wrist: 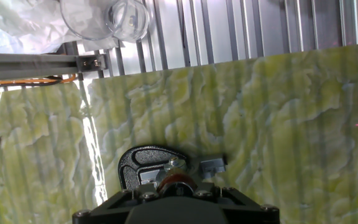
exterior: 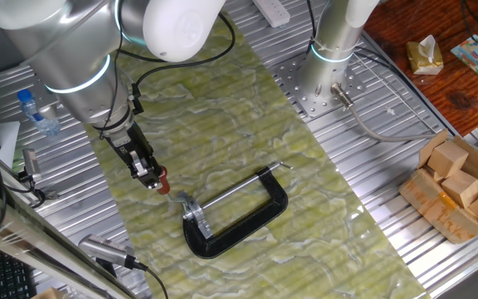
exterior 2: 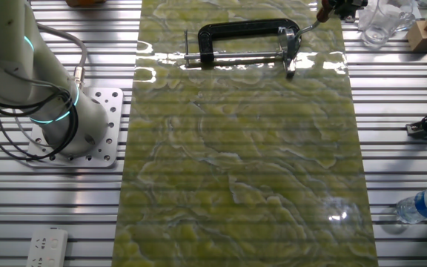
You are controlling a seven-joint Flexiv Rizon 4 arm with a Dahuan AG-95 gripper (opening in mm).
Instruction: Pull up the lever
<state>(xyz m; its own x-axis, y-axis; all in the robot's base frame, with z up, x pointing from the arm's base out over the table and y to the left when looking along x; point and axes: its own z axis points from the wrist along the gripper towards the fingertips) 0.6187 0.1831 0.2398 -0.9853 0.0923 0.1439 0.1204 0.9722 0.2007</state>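
Note:
A black C-shaped clamp lies on the green marbled mat, its long screw rod spanning the opening. The lever is a thin bent silver rod that rises from the clamp's silver bracket to a red-brown knob. My gripper comes down from the upper left and is shut on that knob. The other fixed view has the clamp at the top, with the knob in the gripper at the frame edge. The hand view shows the knob pinched just ahead of the gripper body.
The arm's base stands on a bolted plate at the back. A cardboard tray of wooden blocks sits at the right. A water bottle lies left of the mat. Clear glass cups stand beyond the mat's edge. A power strip is nearby.

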